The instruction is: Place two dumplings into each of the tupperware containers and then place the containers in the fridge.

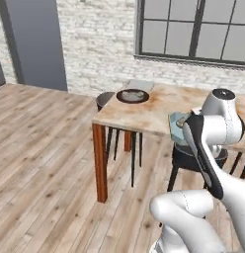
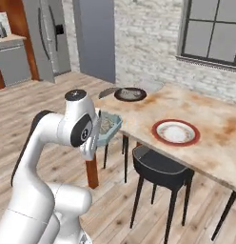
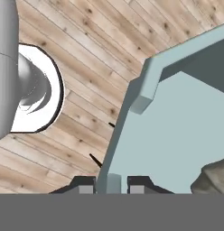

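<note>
Brick wall, big window, plank floor, and the wooden bench (image 2: 205,119) runs off beyond and to the right of the end effector (image 3: 113,182), which is pinching the near wall of a tupperware container (image 3: 177,131). In the hand view the two dark tips sit either side of that thin pale rim, pressed tight on it. The container hangs off the bench's near corner, out over the floor, with the arm's white links close beside it.

Pale blue-grey tray, opaque, angled corners, shallow walls. A mottled grey-beige dumpling (image 3: 213,178) rests on its floor just right of the tips; from the right base view there seems to be filling inside, though I can't count it.

Beyond the end effector on the bench sit a dark brown plate (image 2: 130,94) and, further right, a red-rimmed plate (image 2: 176,132). The fridge (image 2: 48,38) stands well away, back left across the floor.

The risk, as I judge it: a one-edge pinch on a loaded tray. Tilt it on the drive and the dumpling slides out, or the rim twists free. A black chair (image 2: 160,169) beneath could snag a low swing.
</note>
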Tool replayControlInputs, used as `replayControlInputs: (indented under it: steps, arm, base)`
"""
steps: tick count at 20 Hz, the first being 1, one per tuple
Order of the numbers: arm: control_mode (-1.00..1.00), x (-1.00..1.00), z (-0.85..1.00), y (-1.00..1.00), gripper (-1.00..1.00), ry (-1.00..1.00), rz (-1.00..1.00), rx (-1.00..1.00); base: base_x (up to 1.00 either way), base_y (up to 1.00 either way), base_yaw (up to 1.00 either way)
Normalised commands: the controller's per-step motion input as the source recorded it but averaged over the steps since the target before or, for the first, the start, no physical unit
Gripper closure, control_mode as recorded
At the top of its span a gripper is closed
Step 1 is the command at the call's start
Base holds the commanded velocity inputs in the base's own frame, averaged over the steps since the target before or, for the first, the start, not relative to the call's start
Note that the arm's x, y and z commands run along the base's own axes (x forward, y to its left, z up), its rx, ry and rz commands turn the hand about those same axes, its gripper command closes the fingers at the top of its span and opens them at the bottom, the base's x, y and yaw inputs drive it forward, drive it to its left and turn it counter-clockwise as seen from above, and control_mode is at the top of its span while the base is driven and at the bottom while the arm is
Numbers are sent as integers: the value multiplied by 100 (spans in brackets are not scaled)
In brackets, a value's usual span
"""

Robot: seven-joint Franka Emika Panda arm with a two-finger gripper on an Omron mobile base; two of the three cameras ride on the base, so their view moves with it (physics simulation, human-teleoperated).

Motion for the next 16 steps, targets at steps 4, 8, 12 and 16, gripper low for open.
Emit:
replayControlInputs:
  steps: [4, 8, 12, 16]
  arm:
    - [100, 0, 0, 0, 100, 0, 0, 0]
    - [100, 0, 0, 0, 100, 0, 0, 0]
    - [100, 0, 0, 0, 100, 0, 0, 0]
    - [100, 0, 0, 0, 100, 0, 0, 0]
  base:
    - [-7, 34, 97]
    - [36, 57, 73]
    - [100, 100, 27]
    - [100, 100, 4]
